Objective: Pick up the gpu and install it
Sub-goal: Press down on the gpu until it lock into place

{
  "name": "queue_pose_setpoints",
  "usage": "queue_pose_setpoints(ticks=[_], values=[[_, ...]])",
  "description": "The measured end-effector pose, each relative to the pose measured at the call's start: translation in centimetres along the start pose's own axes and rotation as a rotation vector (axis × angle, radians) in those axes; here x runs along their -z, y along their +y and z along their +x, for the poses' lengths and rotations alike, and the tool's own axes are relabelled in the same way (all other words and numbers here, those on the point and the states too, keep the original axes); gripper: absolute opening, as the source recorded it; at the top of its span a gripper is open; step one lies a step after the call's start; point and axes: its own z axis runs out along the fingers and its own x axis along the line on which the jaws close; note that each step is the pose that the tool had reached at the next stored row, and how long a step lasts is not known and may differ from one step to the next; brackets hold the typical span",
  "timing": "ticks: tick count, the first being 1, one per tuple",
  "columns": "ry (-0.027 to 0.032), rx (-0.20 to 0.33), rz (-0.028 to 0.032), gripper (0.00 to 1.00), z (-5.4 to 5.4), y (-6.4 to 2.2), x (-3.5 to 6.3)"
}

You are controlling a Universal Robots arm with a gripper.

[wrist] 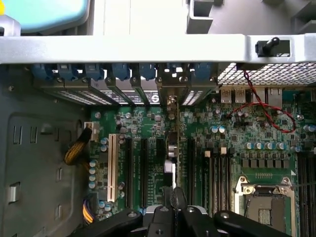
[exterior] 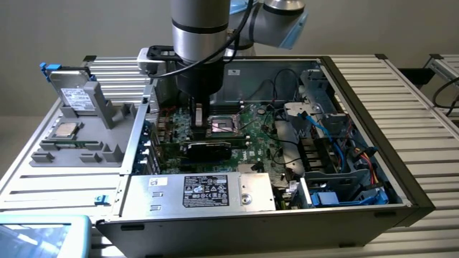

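Note:
The gpu [exterior: 206, 149], a green card with a black cooler, stands on edge in a slot of the motherboard inside the open computer case [exterior: 401, 183]. In the wrist view the gpu [wrist: 172, 143] shows edge-on, running from the rear slot brackets toward my fingers. My gripper [exterior: 199, 115] hangs straight above the card, on the arm coming down from the top of the exterior view. The gripper [wrist: 174, 200] is shut, its fingertips together right over the card's upper edge. I cannot tell whether they touch it.
A grey holder [exterior: 107, 115] on the exterior view's left carries a metal drive box [exterior: 75, 94], a processor [exterior: 68, 129] and a memory stick [exterior: 72, 144]. Beside the card are the CPU socket [exterior: 223, 124] and cables [exterior: 351, 156]. The power supply [exterior: 204, 191] lies at the case's near side.

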Motion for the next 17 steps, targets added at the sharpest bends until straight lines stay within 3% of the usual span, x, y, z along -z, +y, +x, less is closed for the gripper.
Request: queue_pose_setpoints(ticks=[2,6,11,17], values=[[-0.0001,-0.001,0.0178,0.12,-0.2,0.11,-0.04],[-0.0005,-0.002,0.035,0.12,-0.6,0.64,-0.33],[-0.0007,-0.003,0.0452,0.12,-0.8,1.6,-1.0],[-0.0003,-0.007,0.0633,0.12,-0.9,2.17,-1.71]])
